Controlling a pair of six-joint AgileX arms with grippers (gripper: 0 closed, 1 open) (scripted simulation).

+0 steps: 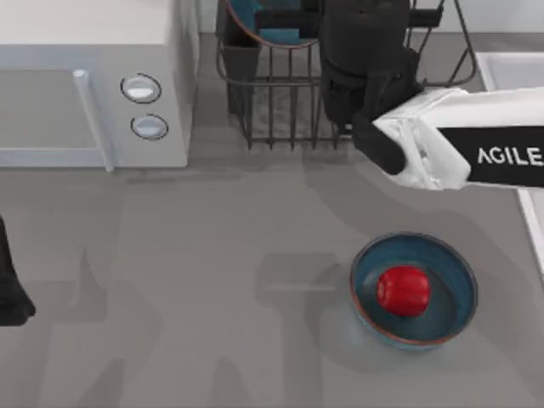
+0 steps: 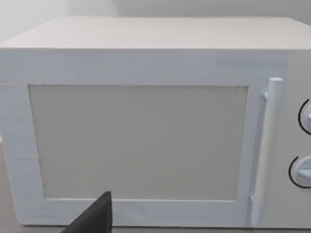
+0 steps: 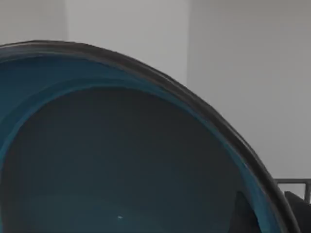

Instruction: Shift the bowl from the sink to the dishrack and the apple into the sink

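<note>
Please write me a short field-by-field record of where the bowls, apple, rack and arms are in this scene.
rack bowl: blue bowl held by its rim in the right gripper over the dishrack, at the top view's upper middle
table bowl: second blue bowl upright on the table, lower right
apple: red apple inside the table bowl
microwave: white microwave, upper left, door shut
sink: white rim at the right edge
right arm: over the dishrack, wrist camera close to the rack bowl
left arm: parked at the left edge
</note>
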